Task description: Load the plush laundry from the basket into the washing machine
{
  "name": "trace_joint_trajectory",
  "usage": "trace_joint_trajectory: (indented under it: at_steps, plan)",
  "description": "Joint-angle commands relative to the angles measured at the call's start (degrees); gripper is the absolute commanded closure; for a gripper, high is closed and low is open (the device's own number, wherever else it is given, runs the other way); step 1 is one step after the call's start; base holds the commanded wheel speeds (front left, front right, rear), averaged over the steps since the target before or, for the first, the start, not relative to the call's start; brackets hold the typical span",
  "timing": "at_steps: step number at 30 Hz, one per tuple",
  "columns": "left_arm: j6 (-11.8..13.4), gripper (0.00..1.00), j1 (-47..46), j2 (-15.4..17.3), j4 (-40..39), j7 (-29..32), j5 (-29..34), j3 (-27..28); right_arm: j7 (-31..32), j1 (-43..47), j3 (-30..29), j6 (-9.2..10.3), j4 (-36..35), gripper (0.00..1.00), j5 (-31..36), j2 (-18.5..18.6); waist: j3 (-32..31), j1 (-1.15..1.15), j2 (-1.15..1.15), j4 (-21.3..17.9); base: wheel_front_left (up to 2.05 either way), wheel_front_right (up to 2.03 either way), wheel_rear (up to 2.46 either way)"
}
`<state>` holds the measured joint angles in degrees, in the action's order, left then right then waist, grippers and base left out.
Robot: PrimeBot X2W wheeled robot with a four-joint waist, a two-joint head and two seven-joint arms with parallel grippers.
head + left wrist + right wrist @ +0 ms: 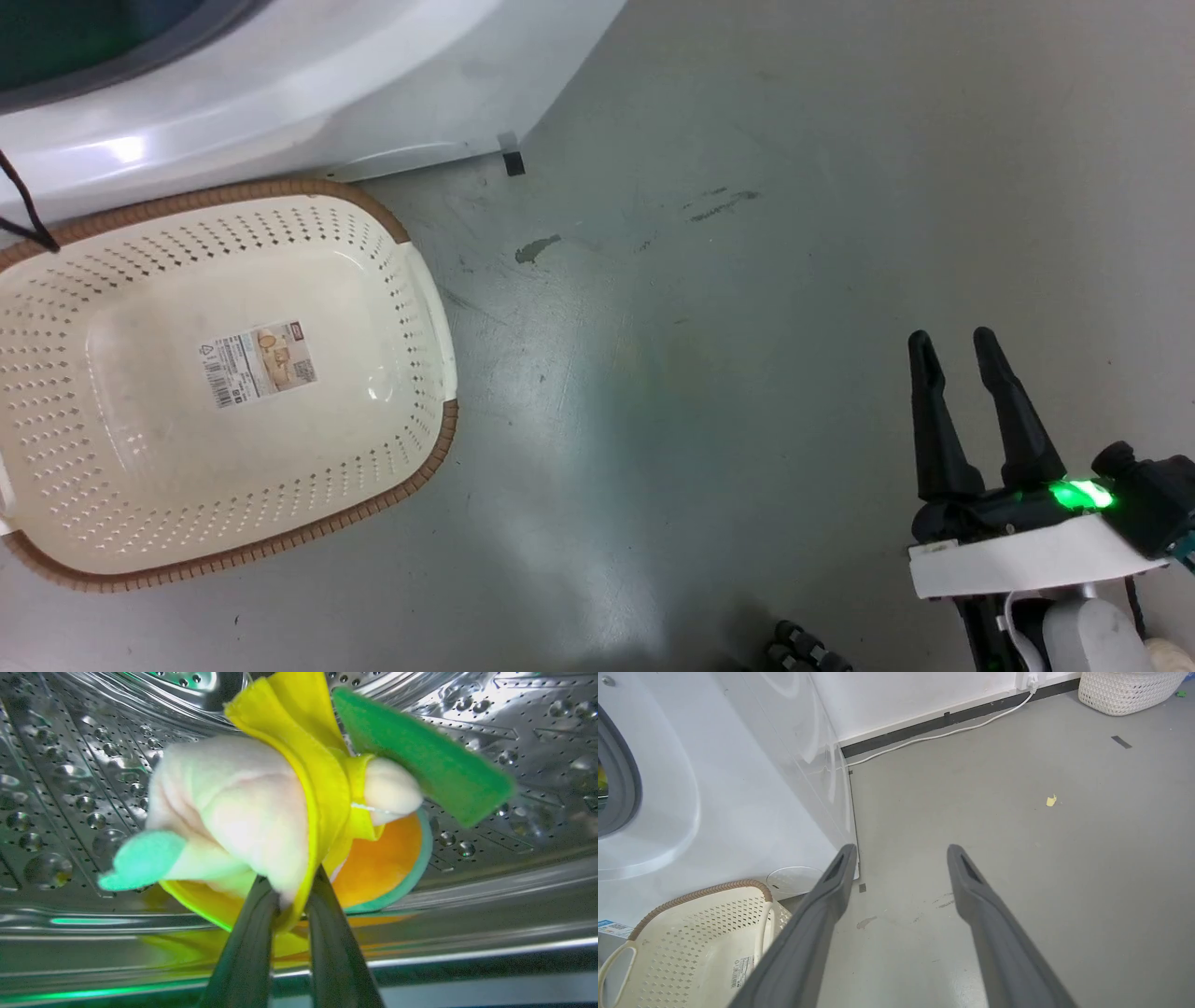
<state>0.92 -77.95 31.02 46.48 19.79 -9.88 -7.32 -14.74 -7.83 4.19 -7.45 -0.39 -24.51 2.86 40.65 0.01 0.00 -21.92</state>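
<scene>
In the left wrist view the plush laundry point(261, 812), a doll with a pale-pink head, yellow top, orange base, teal tuft and green limb, hangs inside the shiny perforated drum of the washing machine point(70, 788). My left gripper point(292, 896) is shut on its yellow cloth. The cream basket point(215, 373) with a brown rim sits on the floor before the white washing machine point(280, 84), holding just its label sticker. My right gripper point(957, 347) stands open over the grey floor at the lower right, nothing between its fingers point(831, 882). The basket point(691, 933) and the washing machine point(714, 788) appear again in the right wrist view.
A white cable point(943, 732) runs along the wall's dark skirting. A white woven basket point(1125, 690) stands at the far corner. A small yellow scrap point(1051, 800) lies on the grey floor. A thin black cable point(23, 210) crosses the cream basket's far rim.
</scene>
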Motion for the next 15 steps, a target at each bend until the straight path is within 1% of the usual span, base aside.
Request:
trace_joint_trajectory:
  at_steps: [1,5,8,9,10,15]
  plan:
    - [0.01,1.0,-1.5,0.31,0.89,0.31,0.57,-0.55,-0.26,-1.15,-0.09,-0.03,0.23,0.0,-0.4,0.01,0.17,-0.01,0.0,-0.03,0.0,0.0,0.0]
    - [-0.13,1.0,-2.2,-0.17,3.85,0.36,0.5,-1.22,-0.26,-1.33,-0.18,-0.03,0.53,0.0,-0.49,0.01,0.04,-0.01,0.0,0.21,0.0,0.0,0.0]
    - [-0.59,1.0,-1.8,-0.79,5.48,-0.75,0.24,-1.69,-0.26,-1.7,-0.43,-0.03,0.67,0.0,-0.46,0.01,-0.66,-0.01,0.0,0.65,0.0,0.0,0.0]
    - [-0.81,0.65,-1.51,-1.07,5.95,-1.41,0.06,-1.79,-0.26,-1.77,-0.57,-0.03,0.67,0.0,-0.34,0.01,-1.04,-0.01,0.0,0.84,0.0,0.0,0.0]
    - [-1.03,0.0,-1.2,-1.33,6.37,-2.19,-0.09,-1.91,-0.26,-1.8,-0.72,-0.03,0.65,0.0,-0.14,0.01,-1.5,-0.01,0.0,1.08,0.0,0.0,0.0]
    - [-1.44,0.0,1.48,-3.21,8.83,-7.39,-2.22,-1.03,-0.26,-1.22,-2.17,-0.03,0.62,0.0,1.53,0.01,-5.77,-0.01,0.0,2.89,0.0,0.0,0.0]
